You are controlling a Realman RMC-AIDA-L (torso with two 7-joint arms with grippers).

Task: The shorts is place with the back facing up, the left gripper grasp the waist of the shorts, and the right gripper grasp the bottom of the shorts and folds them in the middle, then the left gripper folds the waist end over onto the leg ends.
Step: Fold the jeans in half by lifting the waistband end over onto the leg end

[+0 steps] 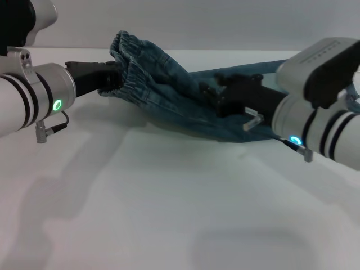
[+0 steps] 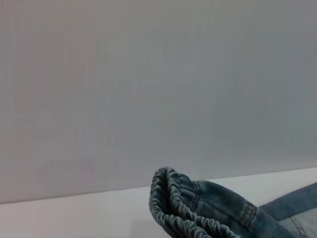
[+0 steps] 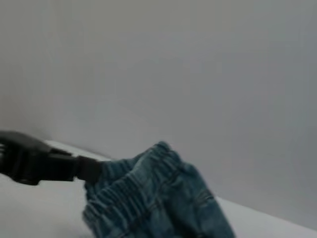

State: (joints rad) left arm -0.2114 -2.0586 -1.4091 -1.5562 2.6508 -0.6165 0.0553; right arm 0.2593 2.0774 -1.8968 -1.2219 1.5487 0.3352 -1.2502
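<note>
Blue denim shorts [image 1: 169, 93] with an elastic waistband hang bunched from my left gripper, lifted partly off the white table [image 1: 157, 214]. My left gripper [image 1: 114, 79] is shut on the gathered waist at the left. My right gripper [image 1: 212, 93] is closing on the leg end at the right, and cloth hides its fingertips. The fabric sags down to the table below the right gripper. The left wrist view shows the ruffled waistband [image 2: 193, 210]. In the right wrist view, the left gripper [image 3: 86, 168] holds the raised waist [image 3: 148, 198].
A plain grey wall [image 1: 197, 22] rises behind the table's far edge. More denim [image 1: 264, 67] trails behind the right arm. The white tabletop stretches in front of both arms.
</note>
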